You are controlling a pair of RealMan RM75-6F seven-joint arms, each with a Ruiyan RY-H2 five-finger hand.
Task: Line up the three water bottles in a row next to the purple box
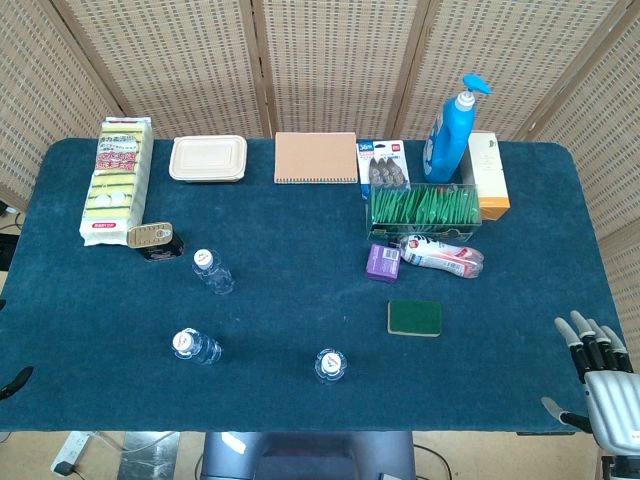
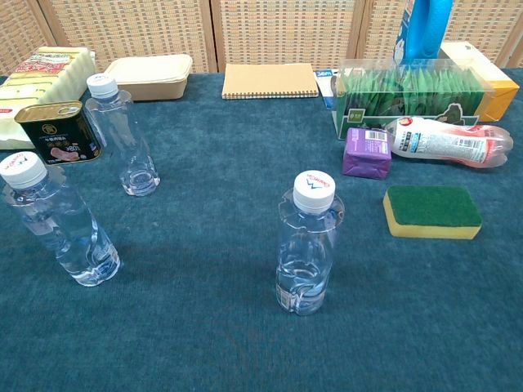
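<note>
Three clear water bottles with white caps stand upright on the blue table. One bottle [image 1: 213, 271] [image 2: 124, 135] is at the left middle, another [image 1: 195, 346] [image 2: 61, 220] is nearer the front left, and the third [image 1: 330, 364] [image 2: 306, 243] stands front centre. The small purple box [image 1: 382, 263] [image 2: 367, 153] lies right of centre, next to a lying pink-and-white tube. My right hand [image 1: 600, 372] hangs off the table's right front corner, fingers spread, holding nothing. Only a dark tip at the far left edge [image 1: 14, 381] shows of the left arm; the hand itself is hidden.
A green-and-yellow sponge [image 1: 415, 318] [image 2: 432, 211] lies in front of the purple box. A tin can [image 1: 152, 238] sits behind the left bottles. A clear bin of green packets [image 1: 424, 210], a blue pump bottle [image 1: 449, 130], notebook [image 1: 316, 158], food container [image 1: 208, 158] and sponge pack [image 1: 118, 180] line the back.
</note>
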